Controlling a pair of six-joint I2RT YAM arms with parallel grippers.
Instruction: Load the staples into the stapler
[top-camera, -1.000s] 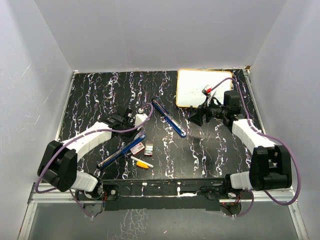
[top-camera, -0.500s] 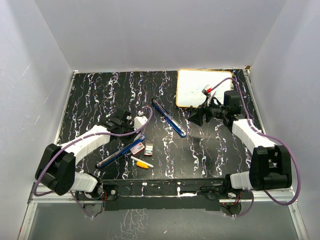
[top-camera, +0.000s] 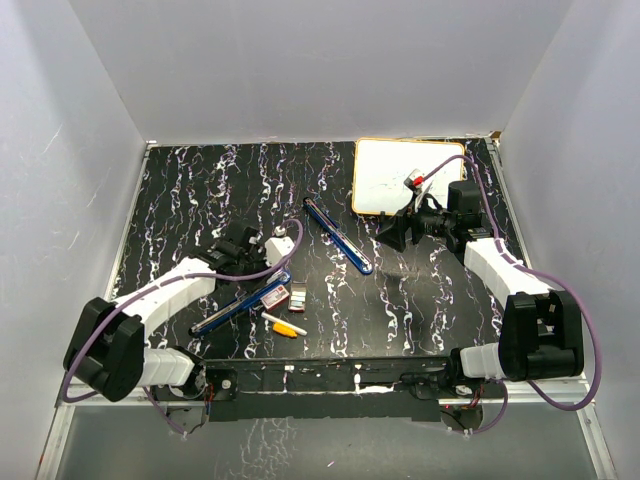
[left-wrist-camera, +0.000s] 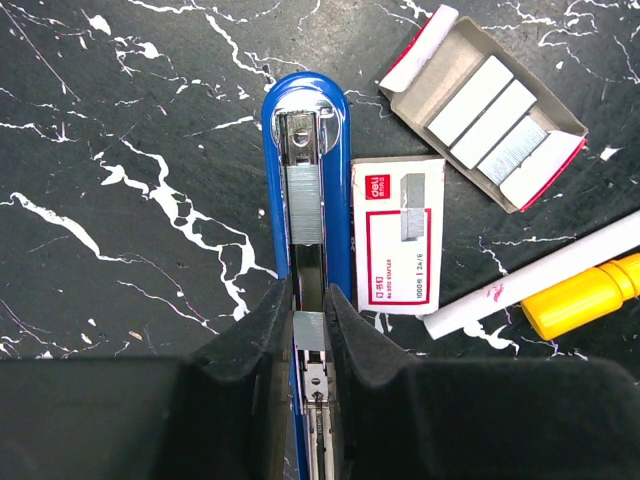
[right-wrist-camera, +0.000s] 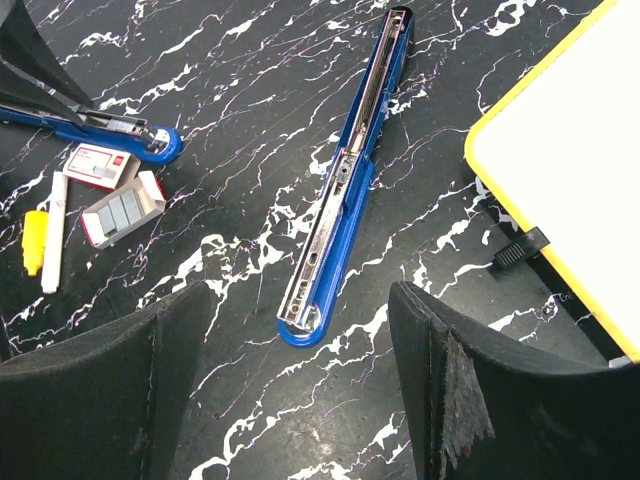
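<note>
Two blue staplers lie opened out. One lies near the left arm, with one staple strip (left-wrist-camera: 304, 205) seated in the metal channel. My left gripper (top-camera: 272, 272) (left-wrist-camera: 308, 300) hangs straight over that channel, shut on a second short silvery staple strip (left-wrist-camera: 308, 330). Beside it lie the staples' open tray (left-wrist-camera: 485, 110) with several strips, and the red-and-white box sleeve (left-wrist-camera: 397, 235) (top-camera: 297, 295). The other stapler (top-camera: 338, 235) (right-wrist-camera: 345, 170) lies mid-table. My right gripper (top-camera: 392, 235) (right-wrist-camera: 297, 300) hovers open above its near end, holding nothing.
A yellow marker (top-camera: 285, 325) (left-wrist-camera: 560, 290) and a white one lie just nearer than the box. A yellow-framed whiteboard (top-camera: 395, 175) (right-wrist-camera: 570, 170) sits at the back right. White walls enclose the black marbled table.
My left arm has shifted slightly, keeping its gripper down over the left stapler's magazine. The right arm has stayed still.
</note>
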